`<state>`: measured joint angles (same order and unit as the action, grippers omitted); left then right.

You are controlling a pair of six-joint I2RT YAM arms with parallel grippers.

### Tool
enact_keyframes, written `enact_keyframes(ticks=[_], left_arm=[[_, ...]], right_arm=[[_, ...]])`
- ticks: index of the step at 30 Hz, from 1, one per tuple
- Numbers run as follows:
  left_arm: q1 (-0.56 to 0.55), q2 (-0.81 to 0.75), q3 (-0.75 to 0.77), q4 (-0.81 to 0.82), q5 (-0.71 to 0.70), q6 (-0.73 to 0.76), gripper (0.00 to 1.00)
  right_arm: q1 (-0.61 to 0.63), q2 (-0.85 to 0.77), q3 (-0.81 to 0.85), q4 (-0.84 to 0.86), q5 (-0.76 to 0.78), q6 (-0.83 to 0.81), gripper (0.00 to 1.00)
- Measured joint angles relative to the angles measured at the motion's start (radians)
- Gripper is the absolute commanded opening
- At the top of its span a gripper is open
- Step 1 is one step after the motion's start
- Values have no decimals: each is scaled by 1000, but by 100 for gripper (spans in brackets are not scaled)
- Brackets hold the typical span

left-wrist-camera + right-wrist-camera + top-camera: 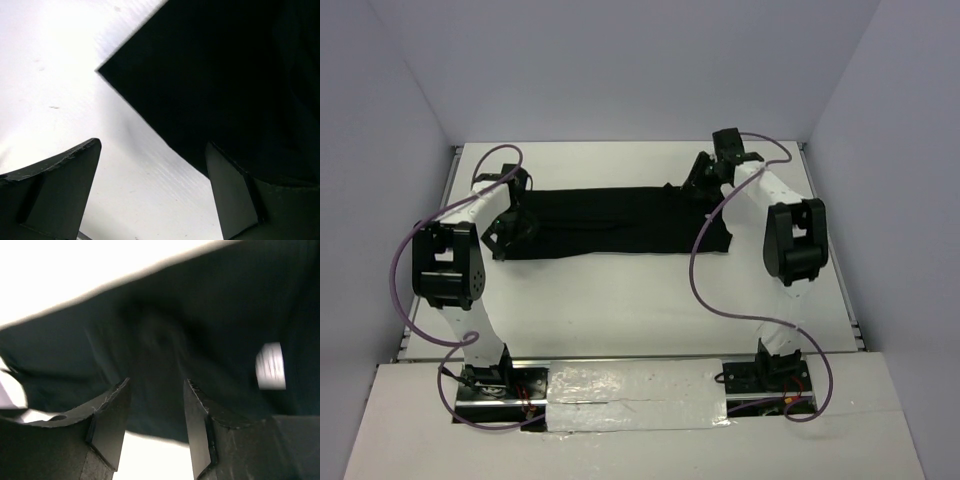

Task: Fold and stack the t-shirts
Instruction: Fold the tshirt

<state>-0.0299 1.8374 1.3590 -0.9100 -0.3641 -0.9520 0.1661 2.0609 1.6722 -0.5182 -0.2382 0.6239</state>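
The black t-shirt point(620, 222) lies flat as a long folded strip across the white table point(640, 290). My left gripper point(506, 240) is low at the strip's left end. In the left wrist view it point(152, 145) stands wide open over bare table, and a corner of the t-shirt point(225, 75) lies just beyond its right finger. My right gripper point(698, 186) sits at the strip's far right corner. Its jaws point(157, 382) stand apart, close over the blurred cloth point(200, 305). A small white tag point(270, 366) shows on the cloth to the right.
Purple cables point(700, 270) loop from both arms over the table. Grey walls point(620, 60) close in the back and sides. A metal rail point(845, 290) runs along the table's right edge. Silver tape point(640, 395) covers the near edge between the arm bases.
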Motion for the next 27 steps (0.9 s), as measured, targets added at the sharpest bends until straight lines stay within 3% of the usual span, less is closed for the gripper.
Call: enact_keyframes(ticks=[4,9,13,19,27], left_arm=[[0,-35,6,-60,-66,-59,99],[0,-96,-30,-27,-73,-74,98],[0,-72,-45,10,-49,-72,96],[0,112,31,2,-40,-74,95],[-3,210,161,-114,-66,-119,96]], right_arm=[[24,-185,-239,6,34,-30,51],[25,-284,-388,-5,64,-62,36],[25,-261,-388,-29,126,-72,40],[25,-180,-337,-113,190,-88,42],[21,-21,-198,-274,238,-109,46]])
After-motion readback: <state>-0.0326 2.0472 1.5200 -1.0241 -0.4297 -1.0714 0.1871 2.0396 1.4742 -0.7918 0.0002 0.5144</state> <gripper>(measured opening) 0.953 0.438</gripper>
